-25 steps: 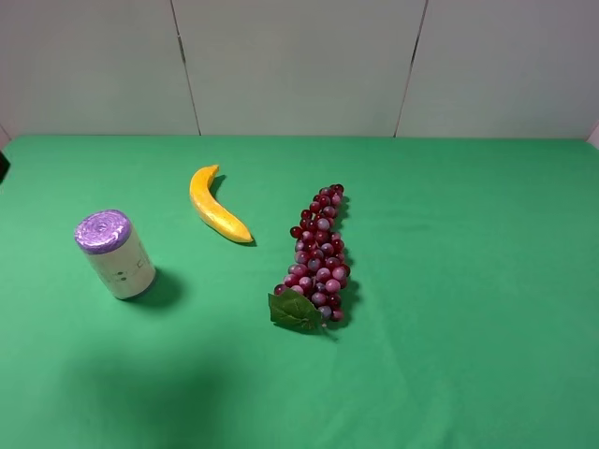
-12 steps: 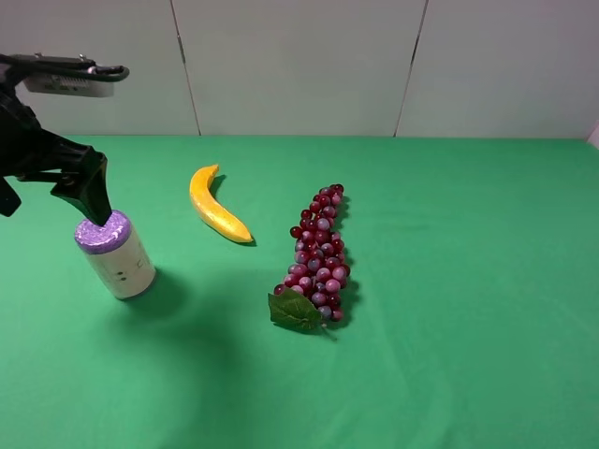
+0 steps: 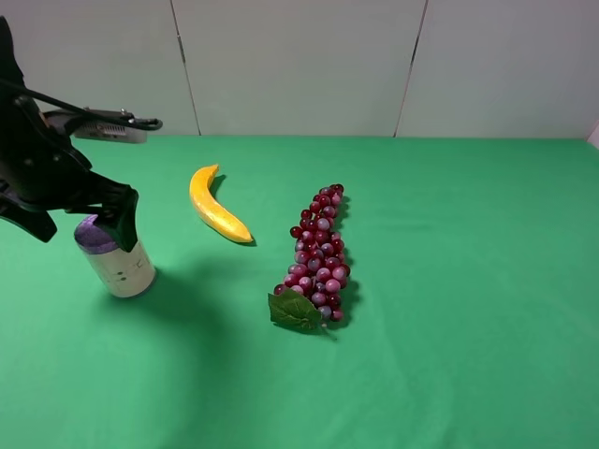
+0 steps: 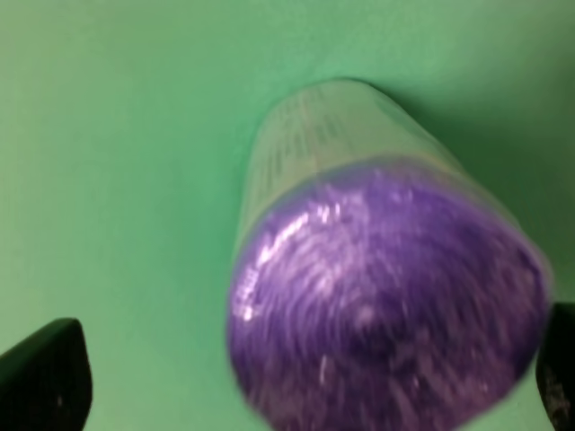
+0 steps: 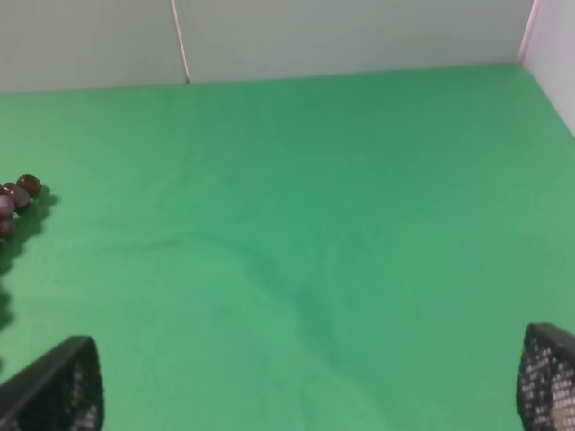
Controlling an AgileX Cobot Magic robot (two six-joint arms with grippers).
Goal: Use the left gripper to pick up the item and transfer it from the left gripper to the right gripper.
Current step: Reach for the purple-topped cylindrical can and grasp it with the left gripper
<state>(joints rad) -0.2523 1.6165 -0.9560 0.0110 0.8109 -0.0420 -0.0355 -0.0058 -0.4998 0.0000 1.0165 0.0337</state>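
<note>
Logging the exterior high view first: the left gripper (image 3: 82, 224) hung over the purple-ended roll (image 3: 124, 267). The roll stood upright on the green cloth (image 3: 468, 309) at the left side, well apart from the yellow banana (image 3: 217, 208) and the bunch of red grapes (image 3: 320, 253). One black finger sat on each side of the roll's purple top, with the jaws spread and nothing clamped. Judgement: the straddle was set so that closing would catch the cylinder across its width, near the top. The right gripper was not in this view.

Left wrist view, blurred: the crinkled purple end filled the space between two dark fingertips (image 4: 45, 377). Green cloth showed between one tip and the wrapper. The other tip lay at the frame edge, close to the roll, and contact could not be told.

Right wrist view: the right gripper (image 5: 301, 386) had its tips wide apart with only cloth between them and a few grapes at the frame edge. Judgement: it was open and far from the roll, ready to receive. The pick-up was not yet made.
</note>
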